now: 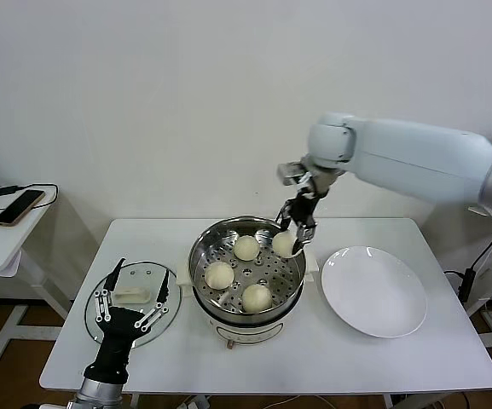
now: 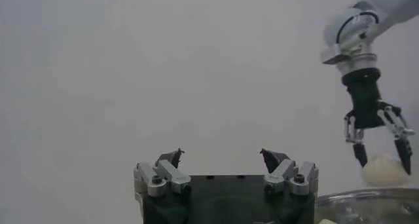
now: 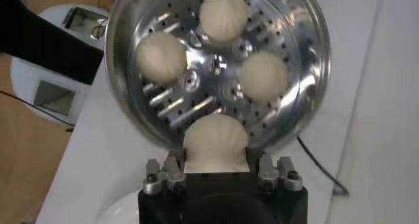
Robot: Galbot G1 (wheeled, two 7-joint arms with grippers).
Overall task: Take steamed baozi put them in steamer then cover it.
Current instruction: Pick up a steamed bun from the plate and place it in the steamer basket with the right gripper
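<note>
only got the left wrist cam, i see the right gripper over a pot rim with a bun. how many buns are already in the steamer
Observer: Three baozi sit on the perforated tray of the steamer; the fourth baozi is in the right gripper, at the rim on the robot's right side.
Operator: is there a free spot for it
Observer: Yes, the right wrist view shows bare tray just below the held bun.
Operator: where's the cover
Observer: The glass cover lies flat on the table, left of the steamer, with the open left gripper above it.
Operator: anything left on a plate
Observer: No, the white plate on the steamer's right is empty.
</note>
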